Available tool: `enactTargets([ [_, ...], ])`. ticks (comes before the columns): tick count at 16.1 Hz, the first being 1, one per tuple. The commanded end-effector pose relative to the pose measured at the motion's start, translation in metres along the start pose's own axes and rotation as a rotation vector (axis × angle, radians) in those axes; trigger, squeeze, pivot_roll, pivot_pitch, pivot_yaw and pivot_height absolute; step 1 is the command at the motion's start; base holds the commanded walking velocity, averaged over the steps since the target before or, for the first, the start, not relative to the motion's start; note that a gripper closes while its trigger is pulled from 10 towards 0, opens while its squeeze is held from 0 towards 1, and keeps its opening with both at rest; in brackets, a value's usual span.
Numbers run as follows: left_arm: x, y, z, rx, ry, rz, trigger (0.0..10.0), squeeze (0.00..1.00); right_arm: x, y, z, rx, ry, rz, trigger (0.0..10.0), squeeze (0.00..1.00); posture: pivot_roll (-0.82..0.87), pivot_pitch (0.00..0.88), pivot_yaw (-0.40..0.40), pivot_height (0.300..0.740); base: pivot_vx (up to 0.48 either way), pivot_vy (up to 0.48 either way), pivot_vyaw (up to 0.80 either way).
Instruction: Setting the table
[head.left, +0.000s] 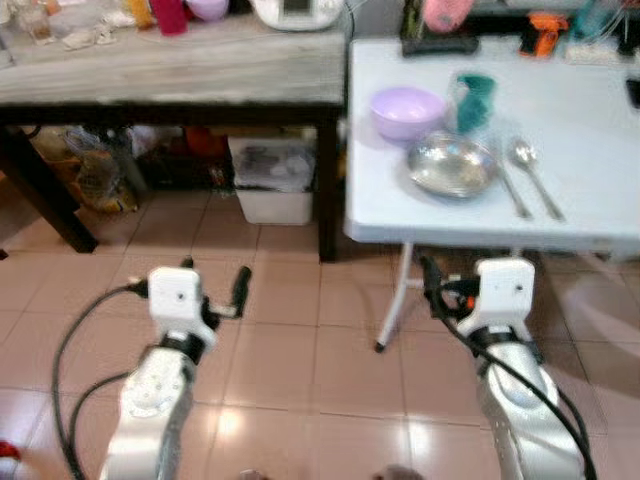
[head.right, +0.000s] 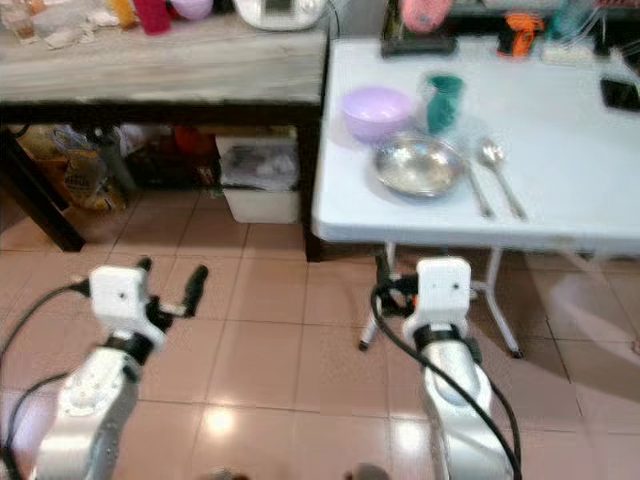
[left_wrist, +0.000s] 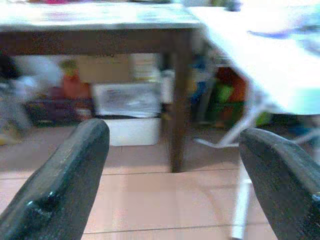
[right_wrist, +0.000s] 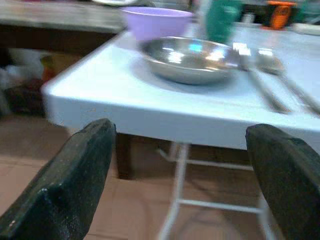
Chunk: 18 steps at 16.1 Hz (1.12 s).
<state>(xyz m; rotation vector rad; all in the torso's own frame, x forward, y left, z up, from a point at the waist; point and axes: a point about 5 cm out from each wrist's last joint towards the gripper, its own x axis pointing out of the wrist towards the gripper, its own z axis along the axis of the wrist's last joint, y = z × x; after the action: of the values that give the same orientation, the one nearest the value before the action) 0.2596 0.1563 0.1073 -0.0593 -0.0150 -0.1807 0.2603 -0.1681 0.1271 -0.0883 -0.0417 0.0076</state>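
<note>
Left eye view, white table (head.left: 600, 215): a metal bowl (head.left: 452, 166) sits near the table's front left corner, a lilac bowl (head.left: 407, 111) just behind it toward the left edge, a teal cup (head.left: 474, 100) behind the metal bowl.
Left eye view, cutlery: a spoon (head.left: 531, 172) and a second long utensil (head.left: 510, 187) lie side by side just right of the metal bowl.
Left eye view, my arms: my left gripper (head.left: 213, 285) hangs over the tiled floor (head.left: 290, 350), fingers apart; my right gripper (head.left: 432, 276) hovers below the table's front edge.
Right eye view, wooden table (head.right: 170, 65): it stands to the left of the white table; a white bin (head.right: 262, 180) sits beneath it.
Left wrist view, my fingers (left_wrist: 60, 185): spread wide, holding nothing, facing the wooden table's dark leg (left_wrist: 179, 100).
Right wrist view, my fingers (right_wrist: 70, 175): spread wide, empty, below the white table's front edge, with the metal bowl just beyond that edge.
</note>
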Motion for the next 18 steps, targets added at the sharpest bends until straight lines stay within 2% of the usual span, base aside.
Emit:
enactTargets([
  [1, -0.002, 0.004, 0.003, -0.008, -0.002, -0.01, 10.0, 0.0, 0.001, 0.0, 0.005, 0.015, -0.019, -0.001, 10.0, 0.0, -0.15, 0.141, 0.043, 0.74, 0.0, 0.0, 0.0],
  [6, 0.0, -0.003, 0.004, -0.019, -0.013, -0.08, 10.0, 0.0, 0.002, 0.001, 0.006, 0.017, -0.021, 0.0, 10.0, 0.0, -0.15, 0.137, 0.047, 0.74, 0.052, 0.0, 0.0],
  [9, 0.0, -0.003, 0.004, -0.021, -0.01, -0.091, 10.0, 0.0, 0.003, 0.001, 0.007, 0.021, -0.027, -0.002, 10.0, 0.0, -0.15, 0.135, 0.047, 0.74, 0.276, 0.0, -0.74],
  [17, 0.002, -0.007, 0.004, -0.03, -0.012, -0.112, 10.0, 0.0, 0.005, 0.002, 0.01, -0.004, -0.049, 0.008, 10.0, 0.0, -0.16, 0.135, 0.044, 0.74, 0.308, 0.0, 0.0],
  [18, 0.003, -0.008, 0.004, -0.031, -0.012, -0.112, 10.0, 0.0, 0.006, 0.002, 0.011, -0.002, -0.05, 0.006, 10.0, 0.0, -0.16, 0.135, 0.044, 0.74, 0.319, 0.0, 0.78],
])
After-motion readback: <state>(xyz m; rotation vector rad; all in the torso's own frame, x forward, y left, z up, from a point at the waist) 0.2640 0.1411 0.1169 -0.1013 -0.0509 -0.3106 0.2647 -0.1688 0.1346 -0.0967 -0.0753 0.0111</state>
